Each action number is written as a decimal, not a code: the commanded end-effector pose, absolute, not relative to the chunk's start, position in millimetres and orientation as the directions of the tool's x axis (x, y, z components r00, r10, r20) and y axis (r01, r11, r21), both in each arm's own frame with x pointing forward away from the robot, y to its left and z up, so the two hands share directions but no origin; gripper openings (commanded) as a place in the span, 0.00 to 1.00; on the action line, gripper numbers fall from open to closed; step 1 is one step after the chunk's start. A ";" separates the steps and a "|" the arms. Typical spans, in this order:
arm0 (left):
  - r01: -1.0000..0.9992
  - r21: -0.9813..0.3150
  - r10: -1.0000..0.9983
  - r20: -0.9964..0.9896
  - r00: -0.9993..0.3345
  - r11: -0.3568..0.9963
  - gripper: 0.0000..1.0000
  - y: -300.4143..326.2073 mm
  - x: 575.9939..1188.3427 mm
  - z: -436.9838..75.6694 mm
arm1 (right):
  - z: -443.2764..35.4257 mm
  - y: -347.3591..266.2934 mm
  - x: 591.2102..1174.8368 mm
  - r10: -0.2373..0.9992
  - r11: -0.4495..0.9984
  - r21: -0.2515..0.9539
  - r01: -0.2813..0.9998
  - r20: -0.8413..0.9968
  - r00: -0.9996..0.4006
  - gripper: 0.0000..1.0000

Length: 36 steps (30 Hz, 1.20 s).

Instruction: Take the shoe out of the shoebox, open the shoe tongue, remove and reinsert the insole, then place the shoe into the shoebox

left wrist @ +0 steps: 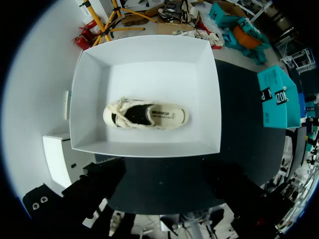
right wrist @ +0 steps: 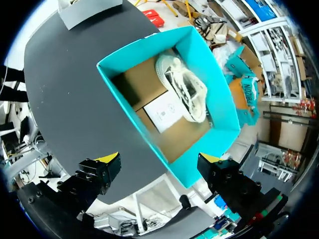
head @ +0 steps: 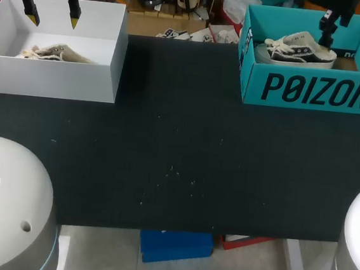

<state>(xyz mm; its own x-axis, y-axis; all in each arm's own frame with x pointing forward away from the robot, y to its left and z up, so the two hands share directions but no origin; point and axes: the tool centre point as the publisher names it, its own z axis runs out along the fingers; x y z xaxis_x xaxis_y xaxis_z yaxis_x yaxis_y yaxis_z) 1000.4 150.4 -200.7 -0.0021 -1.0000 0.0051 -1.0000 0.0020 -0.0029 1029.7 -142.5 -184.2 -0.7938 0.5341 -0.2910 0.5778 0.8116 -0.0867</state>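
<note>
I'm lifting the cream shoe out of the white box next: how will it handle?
The cream shoe looks like soft canvas, so its upper will probably squash when pinched. Its loose laces may dangle or snag on the white box wall. Being long, not round, it should not roll.

On your table (head: 179, 141), two boxes stand along the far edge, well apart: the left box (head: 51, 79) at the table's far-left corner, the right box (head: 312, 91) at its far-right corner. The left shoe (head: 55, 53) lies inside the left box. The right shoe (head: 301, 50) lies inside the right box, a paper sheet (right wrist: 167, 112) beside it on the floor. Your left gripper (head: 52, 16) hangs above the left box and your right gripper (right wrist: 158, 159) above the right box.
</note>
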 end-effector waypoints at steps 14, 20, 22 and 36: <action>-1.000 -0.001 -1.000 0.003 -0.001 0.001 1.00 150.3 1000.1 -200.1 | -222.2 -125.4 1095.7 0.104 0.993 -0.038 0.113 -0.189 -0.976 0.84; -1.000 -0.001 -1.000 0.003 -0.001 0.001 1.00 150.3 1000.1 -200.1 | -240.2 -125.1 1114.1 0.087 0.995 -0.037 0.094 -0.171 -0.981 0.92; -1.000 -0.001 -1.000 0.003 -0.001 0.001 1.00 150.3 1000.1 -200.1 | -245.6 -125.6 1119.9 0.083 0.995 -0.037 0.090 -0.165 -0.983 0.97; -1.000 -0.001 -1.000 0.003 -0.001 0.001 1.00 150.3 1000.1 -200.1 | -298.5 -131.4 1148.1 0.088 0.995 -0.035 0.093 -0.116 -0.989 0.68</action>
<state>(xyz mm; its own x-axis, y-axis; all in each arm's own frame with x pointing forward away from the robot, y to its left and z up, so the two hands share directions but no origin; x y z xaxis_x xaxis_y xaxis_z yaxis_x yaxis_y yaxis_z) 1000.4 150.4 -200.6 -0.0022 -1.0000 0.0050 -1.0000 0.0022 -0.0030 1134.9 -132.2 -285.0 -0.9855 0.0882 -0.1447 0.0947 0.9948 -0.0384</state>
